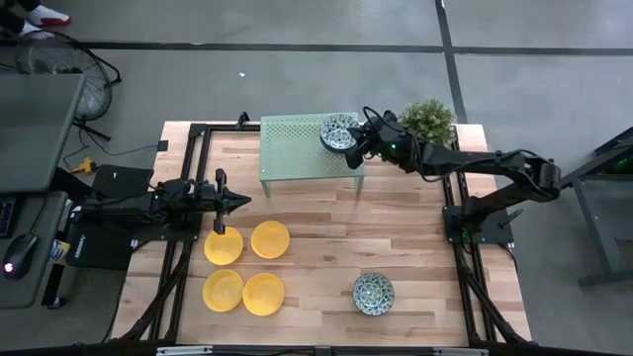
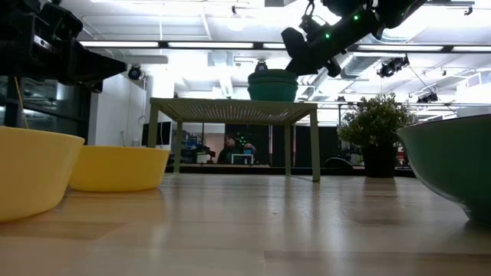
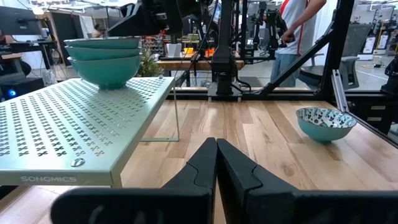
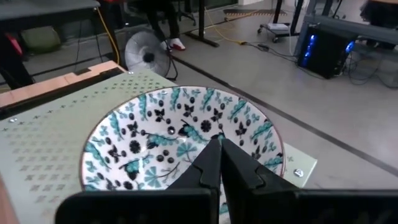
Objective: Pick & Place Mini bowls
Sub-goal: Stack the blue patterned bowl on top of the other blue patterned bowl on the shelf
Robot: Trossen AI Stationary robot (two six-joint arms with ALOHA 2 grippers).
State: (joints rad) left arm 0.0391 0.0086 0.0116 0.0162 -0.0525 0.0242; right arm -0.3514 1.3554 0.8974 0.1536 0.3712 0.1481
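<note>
Up on the pale green rack [image 1: 297,148], at its corner nearest the potted plant [image 1: 429,118], sits a stack of patterned bowls [image 1: 337,132]. The left wrist view shows three of them nested there [image 3: 104,59], and the low view shows the stack [image 2: 272,84] resting on the rack top [image 2: 230,107]. The right gripper [image 1: 353,145] hovers just over this stack, the right arm reaching in from the table's right side. In the right wrist view its two dark fingers [image 4: 239,168] are pressed together at the tips with nothing between them, poised above the inside of the top bowl [image 4: 168,137]; whether they touch the bowl cannot be told.

One more patterned bowl [image 1: 374,293] stands alone on the wooden table [image 1: 326,227], near the front edge and well apart from the rack; the left wrist view shows it upright [image 3: 326,122].

Four yellow bowls [image 1: 245,267] lie in a loose square on the table's left part: two nearer the rack [image 1: 270,238] and two nearer the front edge [image 1: 263,293].

The left gripper [image 1: 240,201] hangs above the table just behind the yellow group, pointing toward the middle of the table. Its fingers [image 3: 239,171] are closed against each other and hold nothing.
</note>
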